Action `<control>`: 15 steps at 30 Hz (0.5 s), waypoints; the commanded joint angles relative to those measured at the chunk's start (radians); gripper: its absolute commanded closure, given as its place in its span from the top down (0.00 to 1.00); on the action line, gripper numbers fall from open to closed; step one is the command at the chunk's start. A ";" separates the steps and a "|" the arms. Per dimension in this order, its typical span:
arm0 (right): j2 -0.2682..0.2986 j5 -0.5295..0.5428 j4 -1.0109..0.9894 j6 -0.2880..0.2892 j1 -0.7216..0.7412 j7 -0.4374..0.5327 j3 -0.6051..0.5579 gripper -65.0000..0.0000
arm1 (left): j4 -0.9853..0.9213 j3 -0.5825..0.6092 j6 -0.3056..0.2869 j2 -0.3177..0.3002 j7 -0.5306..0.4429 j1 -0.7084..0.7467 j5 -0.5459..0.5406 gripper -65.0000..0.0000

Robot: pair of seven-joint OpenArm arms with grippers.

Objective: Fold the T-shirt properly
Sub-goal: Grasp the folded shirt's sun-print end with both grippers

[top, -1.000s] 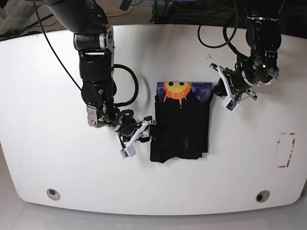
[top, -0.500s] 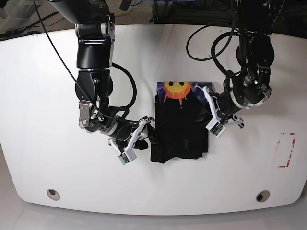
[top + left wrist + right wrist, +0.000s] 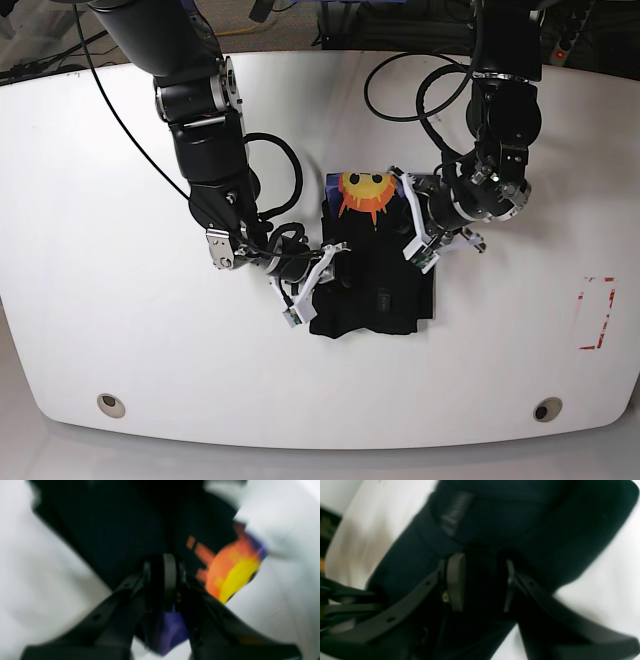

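My left end effector is clenched, its pads pressed flat together over the T-shirt. Purple cloth shows right beneath the closed tips, but the blur keeps me from telling whether any fabric is pinched between them or whether I am only pressing down on the top edge. In the base view this end effector sits at the shirt's upper right, just beside the orange and yellow sun print.

My right end effector has its jaws parted, with black cloth between and below them. I cannot tell whether they have gripped yet. In the base view it reaches into the shirt's left edge, about halfway down.

The T-shirt lies near the middle of the white bench, already narrowed to a tall rectangle, with the print at the far end and the hem nearest the front edge of the bench.

I judge the step in hand to be taking hold for the next fold, with the lengthwise folds done and the crosswise one remaining. The next move calls for a sure pinch through all layers on my right side and a matching hold on my left, so both sides travel together and the stacked layers do not slide apart.
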 commanded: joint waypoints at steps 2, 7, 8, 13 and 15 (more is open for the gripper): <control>0.001 0.004 -0.068 0.004 0.046 0.070 0.002 0.30 | -0.058 -0.033 -0.004 -0.001 -0.021 -0.020 -0.005 0.07; -0.001 0.004 -0.085 0.004 0.046 0.087 0.000 0.30 | -0.164 -0.040 -0.004 -0.043 -0.124 -0.012 -0.006 0.07; -0.002 0.004 -0.085 0.004 0.047 0.087 0.000 0.30 | -0.178 -0.040 -0.004 -0.047 -0.133 -0.009 -0.006 0.07; -0.004 0.006 -0.051 0.007 0.056 0.058 0.000 0.29 | -0.142 -0.045 -0.005 -0.053 -0.135 -0.006 -0.008 0.06; -0.004 0.006 0.001 0.007 0.055 0.017 0.002 0.29 | -0.106 -0.045 -0.005 -0.053 -0.130 -0.003 -0.008 0.06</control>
